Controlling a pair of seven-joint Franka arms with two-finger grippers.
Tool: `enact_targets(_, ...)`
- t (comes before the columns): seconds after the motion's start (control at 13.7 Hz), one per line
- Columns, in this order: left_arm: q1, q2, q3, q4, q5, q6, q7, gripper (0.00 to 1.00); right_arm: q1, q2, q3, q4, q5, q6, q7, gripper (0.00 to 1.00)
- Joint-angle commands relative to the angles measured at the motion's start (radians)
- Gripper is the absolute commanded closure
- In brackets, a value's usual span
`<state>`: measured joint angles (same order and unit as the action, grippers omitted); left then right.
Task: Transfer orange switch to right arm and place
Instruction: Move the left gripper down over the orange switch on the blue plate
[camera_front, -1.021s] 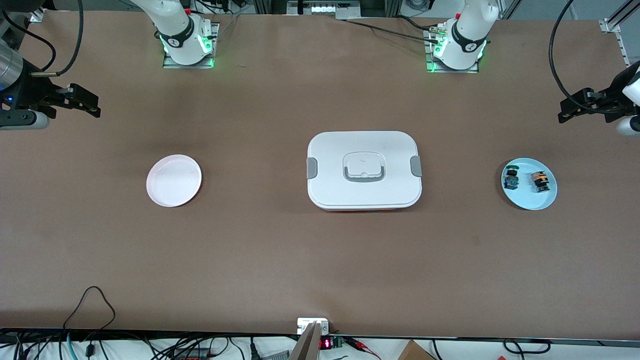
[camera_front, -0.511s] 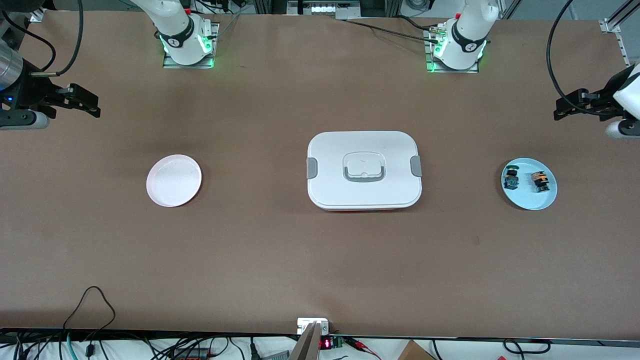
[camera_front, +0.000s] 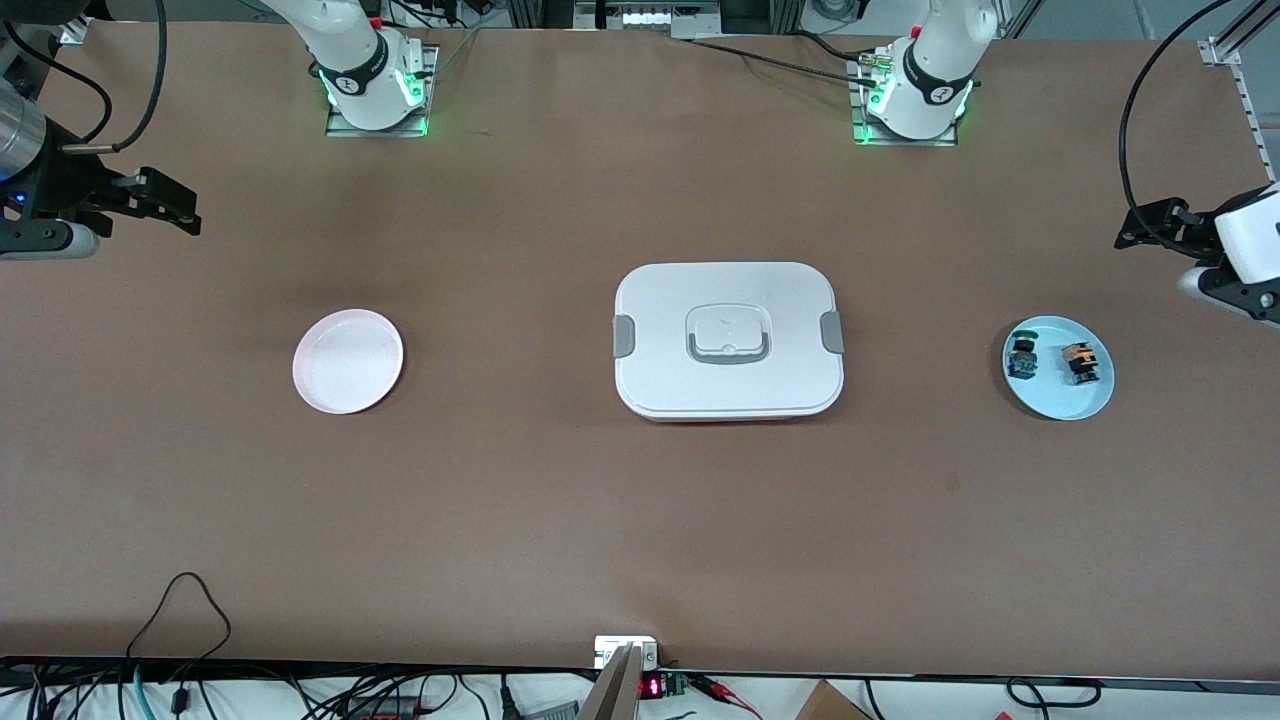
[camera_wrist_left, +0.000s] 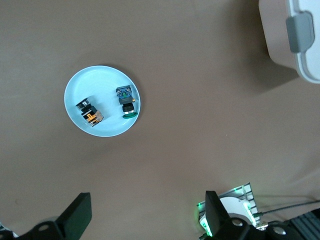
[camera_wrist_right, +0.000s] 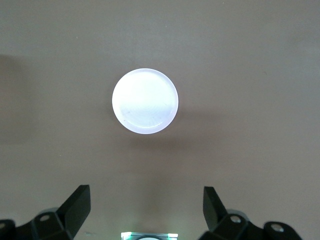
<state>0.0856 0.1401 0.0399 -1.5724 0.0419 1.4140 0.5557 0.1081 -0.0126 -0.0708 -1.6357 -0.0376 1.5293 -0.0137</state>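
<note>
Orange-and-black orange switch (camera_front: 1078, 362) — on its side

A white lidded box (camera_front: 728, 340) with grey side clips and a grey handle is seen at the middle of the table (camera_front: 560, 520). A pale pink plate (camera_front: 348, 361) is set toward the right arm's end of the table, well apart from the box. A light blue plate (camera_front: 1085, 405) is set toward the left arm's end; on it a switch with a green cap and blue body (camera_front: 1022, 355) is laid on its side.
</note>
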Motion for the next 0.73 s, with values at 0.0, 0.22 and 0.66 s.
enact_targets(0.0, 0.022, -0.011, -0.005, -0.046, 0.023, 0.015, 0.139, 0.00, 0.001, -0.018, 0.002, -0.010, 0.005, -0.006, -0.011, 0.00)
enact_targets(0.22, 0.034, -0.010, -0.003, -0.127, 0.062, 0.089, 0.337, 0.00, -0.002, -0.018, -0.001, -0.010, 0.007, -0.011, -0.009, 0.00)
enact_targets(0.66, 0.126, 0.050, -0.003, -0.356, 0.122, 0.477, 0.741, 0.00, -0.002, -0.020, -0.006, -0.010, 0.007, -0.009, -0.009, 0.00)
